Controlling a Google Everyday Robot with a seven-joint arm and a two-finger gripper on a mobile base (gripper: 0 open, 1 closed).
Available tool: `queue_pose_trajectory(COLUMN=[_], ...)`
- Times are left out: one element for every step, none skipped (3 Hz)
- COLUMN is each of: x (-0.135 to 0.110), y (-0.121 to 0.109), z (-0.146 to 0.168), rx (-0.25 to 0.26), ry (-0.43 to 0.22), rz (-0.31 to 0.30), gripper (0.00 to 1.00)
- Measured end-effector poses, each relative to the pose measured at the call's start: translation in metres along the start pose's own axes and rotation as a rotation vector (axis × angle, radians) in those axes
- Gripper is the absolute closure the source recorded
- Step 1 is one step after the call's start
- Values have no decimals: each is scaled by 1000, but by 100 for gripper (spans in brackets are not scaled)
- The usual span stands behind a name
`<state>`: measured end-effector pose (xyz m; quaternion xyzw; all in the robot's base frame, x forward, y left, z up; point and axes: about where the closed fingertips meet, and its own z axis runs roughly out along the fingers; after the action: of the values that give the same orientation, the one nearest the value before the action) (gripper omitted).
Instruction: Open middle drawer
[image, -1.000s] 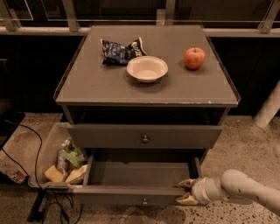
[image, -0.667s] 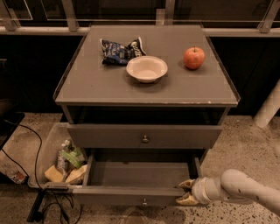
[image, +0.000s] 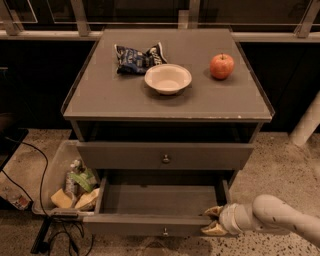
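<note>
The middle drawer (image: 150, 224) is the lower one in view and stands pulled out. Its plain flat tray (image: 160, 199) shows and is empty, with a small brass knob (image: 165, 231) at the front's centre. My gripper (image: 214, 220) comes in from the lower right on a white arm (image: 272, 216). It sits at the right end of the drawer's front panel. Its two tan fingertips (image: 215, 211) stand apart, one above and one below the panel's corner. I cannot tell whether they touch the wood. The wider drawer (image: 166, 159) above is closed.
On the cabinet top (image: 110, 95) lie a dark snack bag (image: 136, 57), a white bowl (image: 168, 78) and a red apple (image: 222, 66). A bin (image: 60, 165) with snacks stands on the floor at the left, with cables (image: 42, 175) beside it. A white post (image: 307, 122) is at the right.
</note>
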<state>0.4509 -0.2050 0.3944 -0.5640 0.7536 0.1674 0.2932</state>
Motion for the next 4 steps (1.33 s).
queue_pose_trajectory(x=[0, 0, 2, 0], y=[0, 0, 9, 25], z=[0, 0, -1, 2], rx=[0, 0, -4, -29], ry=[0, 0, -19, -50], rz=[0, 0, -20, -29], gripper=[59, 35, 11, 14])
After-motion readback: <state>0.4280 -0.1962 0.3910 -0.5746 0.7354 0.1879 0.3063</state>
